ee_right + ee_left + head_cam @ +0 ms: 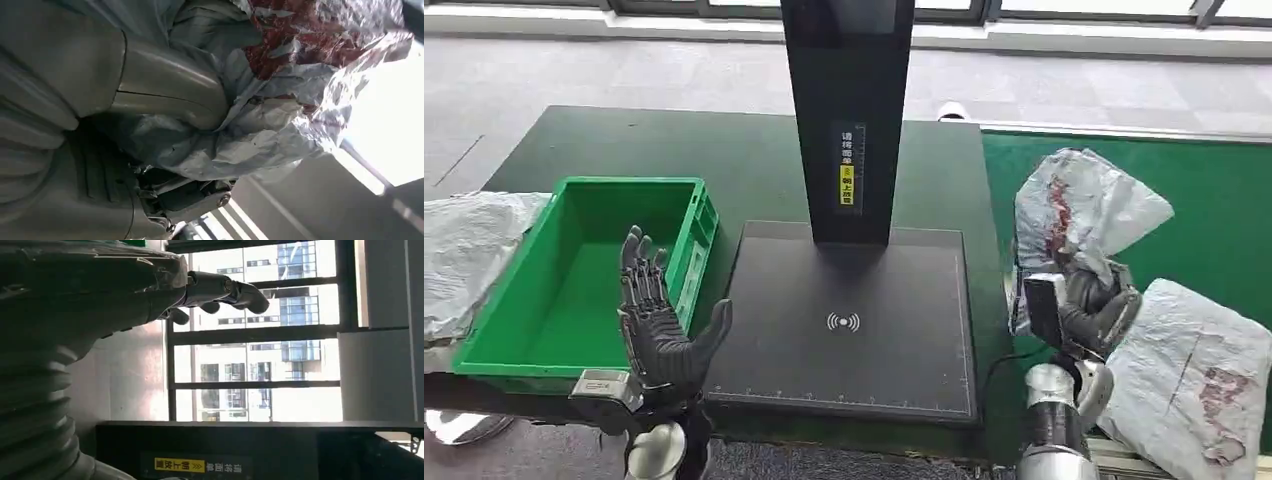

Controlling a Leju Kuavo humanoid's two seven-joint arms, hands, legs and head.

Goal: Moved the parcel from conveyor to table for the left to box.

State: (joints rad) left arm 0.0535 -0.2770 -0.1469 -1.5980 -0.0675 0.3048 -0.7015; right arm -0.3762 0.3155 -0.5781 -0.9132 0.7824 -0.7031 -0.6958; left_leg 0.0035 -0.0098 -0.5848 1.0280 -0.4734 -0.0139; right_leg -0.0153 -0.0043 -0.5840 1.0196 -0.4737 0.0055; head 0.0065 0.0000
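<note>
Crumpled grey plastic parcel [1079, 215] with red print, gripped by right hand [1092, 305].

Even daylight from windows [260, 340]; wrist views backlit, glaring, soft.

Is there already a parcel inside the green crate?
No, the green crate holds nothing; the right hand grips a parcel above the conveyor.

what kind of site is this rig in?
Probably a parcel-sorting or logistics test cell inside an office-type building. Cues: a green conveyor belt carrying grey poly-bag parcels, one held up by the right hand; a scan stand with a black pad; a green crate; large windows facing tower blocks.
</note>
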